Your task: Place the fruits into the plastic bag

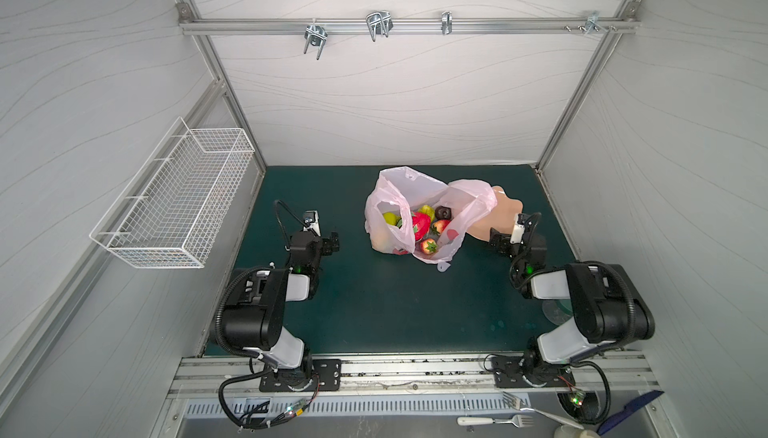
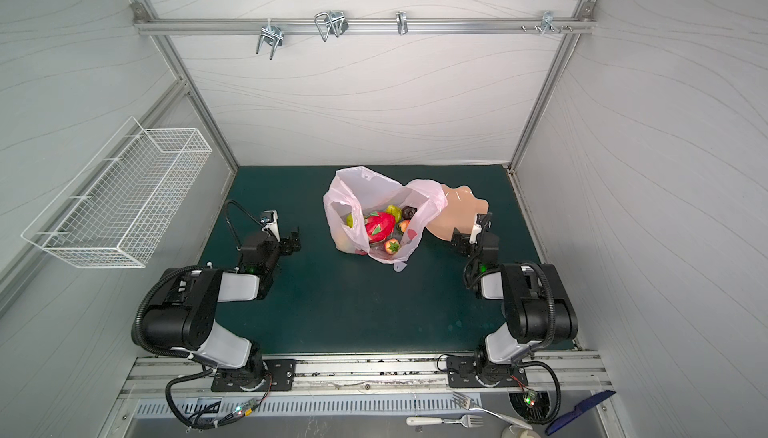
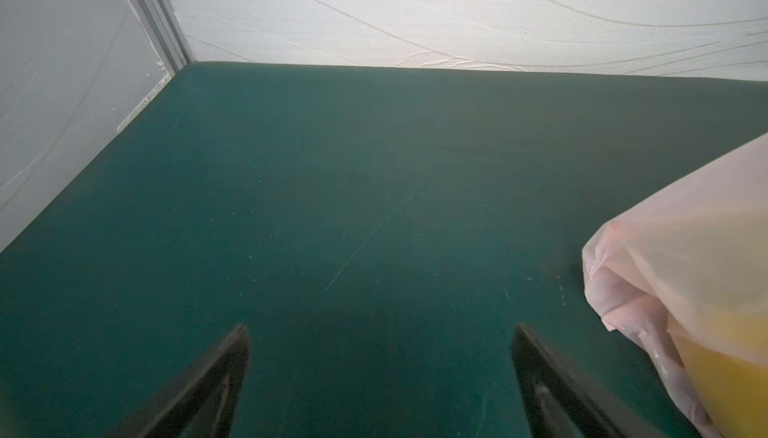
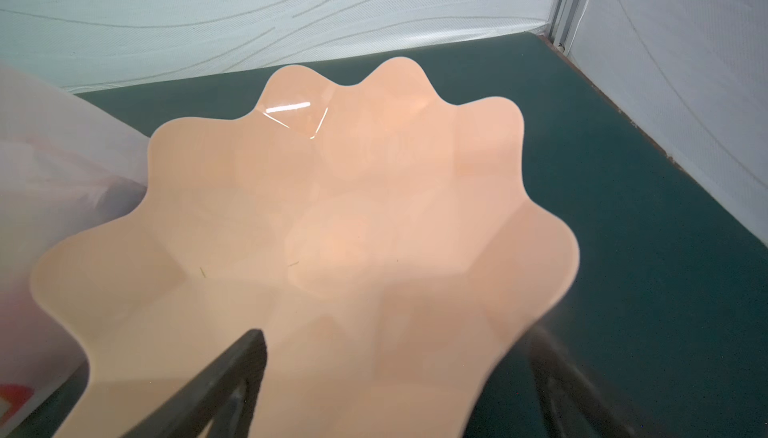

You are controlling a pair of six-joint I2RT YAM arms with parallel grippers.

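The fruits [image 2: 380, 226] lie inside the open plastic bag [image 2: 365, 190], beside a peach plate [image 2: 461, 203].

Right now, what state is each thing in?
plastic bag: mouth open, holding fruit.
fruits: all visible ones inside the bag.
plate: empty, beside the bag.
left gripper: open, holding nothing.
right gripper: open, holding nothing, at the plate.

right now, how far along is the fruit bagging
Looks done: the dragon fruit, strawberries, pears and a dark fruit all sit inside the plastic bag, and the peach plate is bare. In hand: nothing; the left tool and right tool both stand open and empty. Left: no fruit shows loose on the green mat, so likely nothing.
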